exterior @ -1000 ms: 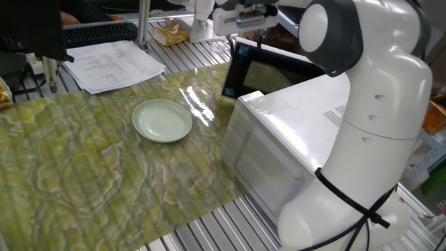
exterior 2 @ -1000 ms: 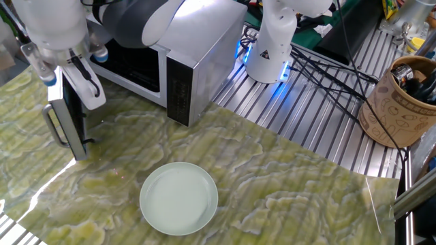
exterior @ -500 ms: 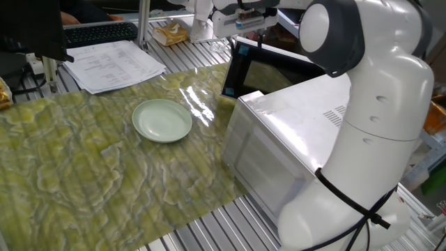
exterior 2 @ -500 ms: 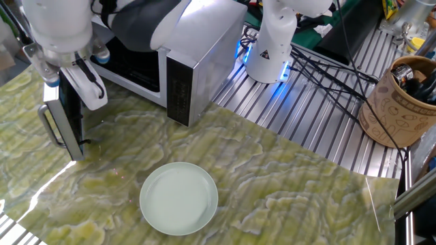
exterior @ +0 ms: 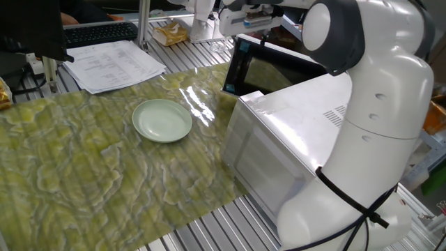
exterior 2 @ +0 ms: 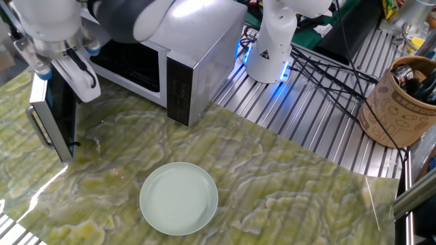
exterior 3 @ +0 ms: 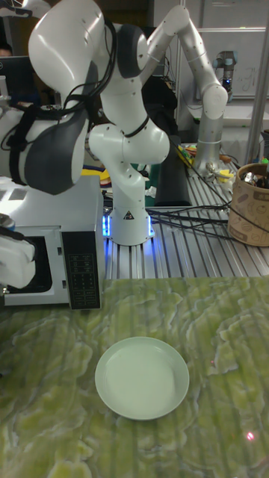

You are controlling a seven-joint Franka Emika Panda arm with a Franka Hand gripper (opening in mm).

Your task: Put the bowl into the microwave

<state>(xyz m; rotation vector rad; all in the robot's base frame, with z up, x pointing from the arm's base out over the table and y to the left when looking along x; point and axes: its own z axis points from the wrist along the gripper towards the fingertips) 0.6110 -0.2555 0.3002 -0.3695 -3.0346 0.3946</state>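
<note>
One step in hand: gripper (exterior 2: 65, 64) at microwave (exterior 2: 184, 61) door (exterior 2: 58, 116), opening it; fingers open. Next: grasp bowl (exterior 2: 178, 198) by rim.

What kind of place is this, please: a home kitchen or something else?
Probably a robotics lab, not a kitchen: the microwave stands on a slotted metal bench, a second robot arm is mounted behind, and a keyboard lies nearby.

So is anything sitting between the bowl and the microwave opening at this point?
Nothing visible does. The bowl lies alone on the green mat, and the microwave door is swung open to the side, where the hand is, leaving the dark cavity exposed.
</note>
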